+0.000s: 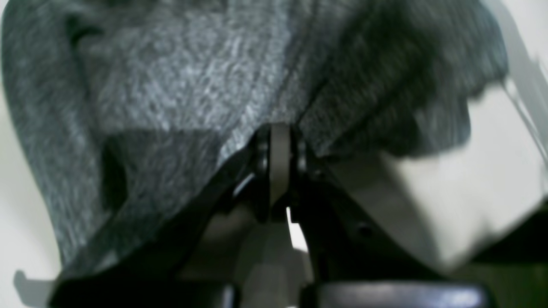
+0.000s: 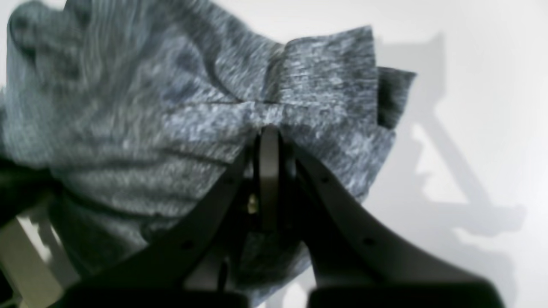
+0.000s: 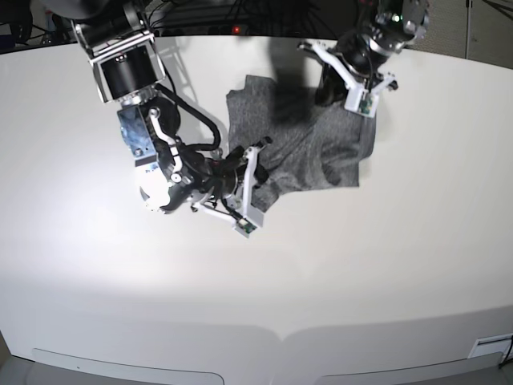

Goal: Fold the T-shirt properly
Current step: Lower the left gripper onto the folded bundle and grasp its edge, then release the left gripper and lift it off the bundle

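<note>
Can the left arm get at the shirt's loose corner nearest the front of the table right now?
Probably not yet: the left gripper is shut on the T-shirt at its far edge, so it would have to let go first. The table around that corner looks free.

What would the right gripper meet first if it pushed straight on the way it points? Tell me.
More of the T-shirt. The right gripper is shut on a fold of it, and bunched grey fabric fills the line just past the tips. Beyond that lies the white table, though depth is unclear.
</note>
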Tool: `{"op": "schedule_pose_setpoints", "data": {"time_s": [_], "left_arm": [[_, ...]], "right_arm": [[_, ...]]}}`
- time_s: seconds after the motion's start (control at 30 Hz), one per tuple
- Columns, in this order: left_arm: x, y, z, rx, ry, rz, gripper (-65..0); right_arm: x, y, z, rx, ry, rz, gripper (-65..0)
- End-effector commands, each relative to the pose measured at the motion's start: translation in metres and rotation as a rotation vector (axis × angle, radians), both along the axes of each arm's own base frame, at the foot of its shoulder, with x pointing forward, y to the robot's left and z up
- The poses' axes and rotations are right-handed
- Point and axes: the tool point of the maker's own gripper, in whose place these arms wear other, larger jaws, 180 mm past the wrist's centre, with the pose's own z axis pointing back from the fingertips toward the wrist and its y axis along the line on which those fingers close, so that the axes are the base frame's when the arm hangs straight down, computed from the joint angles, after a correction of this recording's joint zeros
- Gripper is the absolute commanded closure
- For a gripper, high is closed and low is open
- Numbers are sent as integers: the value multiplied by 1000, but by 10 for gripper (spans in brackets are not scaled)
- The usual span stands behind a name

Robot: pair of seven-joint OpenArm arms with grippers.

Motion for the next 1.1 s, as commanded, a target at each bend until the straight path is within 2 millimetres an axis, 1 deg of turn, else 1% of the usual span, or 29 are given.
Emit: {"op": "schedule_pose_setpoints", "data": {"time_s": [0.0, 0.07, 0.13, 0.23, 0.33, 0.43, 0.57, 0.63, 0.7, 0.77, 0.8, 0.87, 0.93, 1.03, 1.07], "left_arm": [[-9, 20, -24, 101, 96, 17, 0], [3, 26, -31, 109, 99, 32, 0], [18, 34, -33, 115, 91, 51, 0], [42, 47, -30, 124, 63, 88, 0], [65, 56, -18, 128, 17, 114, 0], [83, 52, -10, 128, 0, 105, 0], [99, 46, 0, 124, -28, 76, 0], [105, 45, 5, 122, -44, 69, 0], [110, 45, 8, 123, -51, 69, 0], [111, 48, 9, 138, -42, 64, 0], [111, 52, 10, 153, -34, 58, 0], [110, 55, 18, 167, -48, 53, 0], [109, 58, 32, 180, -87, 48, 0], [104, 55, 58, 186, -148, 43, 0], [101, 54, 65, 187, -165, 41, 0]], "right_arm": [[5, -6, 6, -12, -25, 3, 0], [-4, -15, 3, -30, -24, 4, 0], [-15, -23, 3, -42, -36, 13, 0], [-40, -28, 6, -53, -51, 40, 0], [-71, -17, 10, -28, -43, 67, 0], [-99, -3, 14, 26, -32, 78, 0], [-122, 17, 21, 106, -20, 70, 0], [-128, 26, 23, 131, -9, 66, 0], [-127, 27, 25, 136, -14, 66, 0], [-119, 26, 31, 140, -41, 60, 0], [-114, 26, 37, 154, -54, 56, 0], [-104, 26, 53, 201, -73, 41, 0], [-90, 23, 70, 250, -93, 20, 0], [-66, 15, 91, 302, -135, -20, -123], [-58, 12, 97, 310, -155, -30, -151]]}}
